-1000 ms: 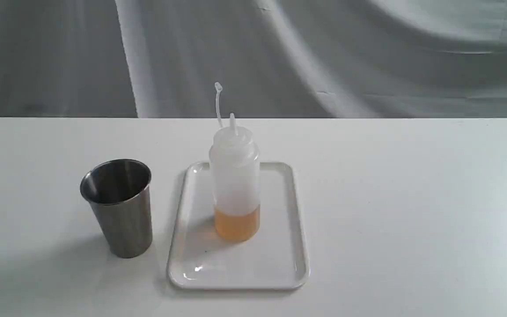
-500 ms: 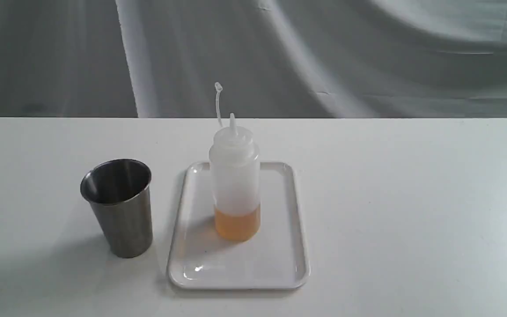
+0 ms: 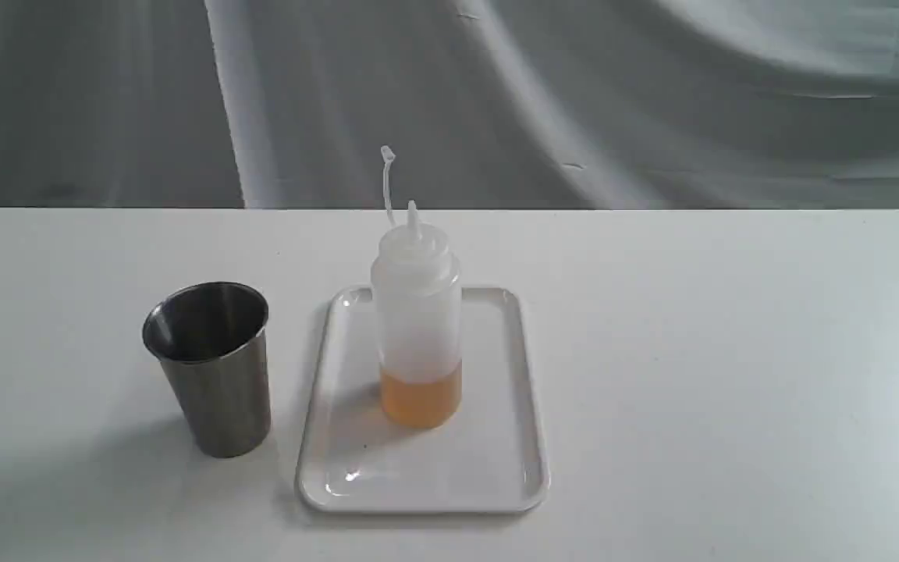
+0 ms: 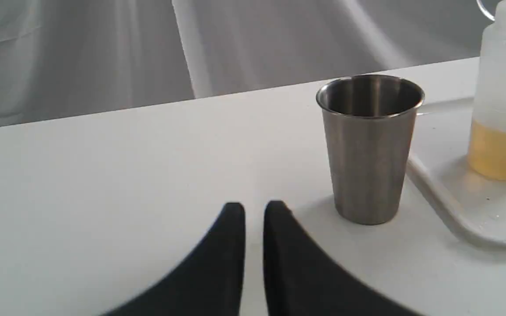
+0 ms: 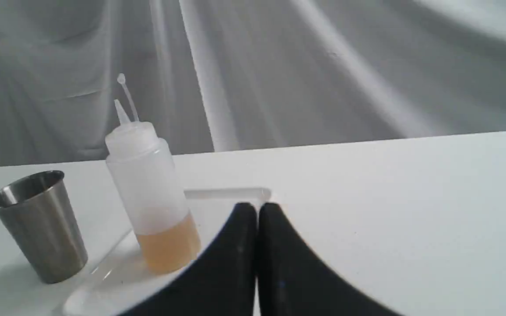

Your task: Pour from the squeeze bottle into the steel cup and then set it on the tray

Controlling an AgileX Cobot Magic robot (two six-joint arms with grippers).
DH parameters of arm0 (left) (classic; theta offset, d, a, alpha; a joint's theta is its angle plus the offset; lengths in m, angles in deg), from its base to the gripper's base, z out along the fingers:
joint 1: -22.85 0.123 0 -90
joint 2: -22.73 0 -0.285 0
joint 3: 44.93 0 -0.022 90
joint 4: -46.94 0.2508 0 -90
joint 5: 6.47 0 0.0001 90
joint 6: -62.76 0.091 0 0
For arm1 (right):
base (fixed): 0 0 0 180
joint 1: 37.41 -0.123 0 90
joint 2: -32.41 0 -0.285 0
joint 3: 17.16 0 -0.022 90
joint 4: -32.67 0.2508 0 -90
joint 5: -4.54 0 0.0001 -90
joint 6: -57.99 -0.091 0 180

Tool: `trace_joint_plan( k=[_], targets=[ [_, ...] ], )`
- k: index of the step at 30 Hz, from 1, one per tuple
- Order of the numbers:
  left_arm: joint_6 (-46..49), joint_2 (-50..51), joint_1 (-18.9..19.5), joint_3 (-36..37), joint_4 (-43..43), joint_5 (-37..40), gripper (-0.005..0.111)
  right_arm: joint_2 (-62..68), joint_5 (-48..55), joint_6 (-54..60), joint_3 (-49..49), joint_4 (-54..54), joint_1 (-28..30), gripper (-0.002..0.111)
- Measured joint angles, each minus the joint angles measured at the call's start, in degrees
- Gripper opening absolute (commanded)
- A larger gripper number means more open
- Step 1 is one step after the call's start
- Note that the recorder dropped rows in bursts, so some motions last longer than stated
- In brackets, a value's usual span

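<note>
The squeeze bottle [image 3: 418, 320] stands upright on the white tray [image 3: 496, 460], amber liquid filling its lower part, cap strap sticking up. The steel cup [image 3: 211, 367] stands upright on the table just left of the tray. Neither gripper shows in the exterior view. In the left wrist view my left gripper [image 4: 254, 207] is shut and holds nothing, close to the cup [image 4: 369, 147], with the bottle [image 4: 503, 96] and tray [image 4: 450, 193] beyond. In the right wrist view my right gripper [image 5: 257, 206] is shut and holds nothing, near the tray [image 5: 231, 194], bottle [image 5: 149, 193] and cup [image 5: 37, 224].
A white table [image 3: 730, 351] carries everything, with bare surface to the right of the tray and in front of the cup. A grey draped cloth [image 3: 652, 101] hangs behind the table's far edge.
</note>
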Motion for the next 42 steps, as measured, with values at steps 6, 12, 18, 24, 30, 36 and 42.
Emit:
trace_joint_plan(
  k=[6,12,18,24,30,36,42],
  targets=[
    [0.00,0.00,0.00,0.00,0.00,0.00,0.008,-4.83,0.00,0.18,0.00,-0.29,0.00,0.000],
    [0.00,0.00,0.00,0.00,0.00,0.00,0.008,-4.96,4.92,2.48,0.00,-3.30,0.00,0.000],
    [0.00,0.00,0.00,0.00,0.00,0.00,0.008,-5.06,13.50,4.83,0.00,-3.65,0.00,0.000],
    [0.00,0.00,0.00,0.00,0.00,0.00,0.008,-5.19,15.29,5.07,0.00,-3.65,0.00,0.000],
    [0.00,0.00,0.00,0.00,0.00,0.00,0.008,-5.19,16.68,5.07,0.00,-2.96,0.00,0.000],
    [0.00,0.00,0.00,0.00,0.00,0.00,0.008,-5.19,16.92,5.07,0.00,-2.59,0.00,0.000],
    [0.00,0.00,0.00,0.00,0.00,0.00,0.008,-5.19,17.05,5.07,0.00,-2.50,0.00,0.000]
  ],
)
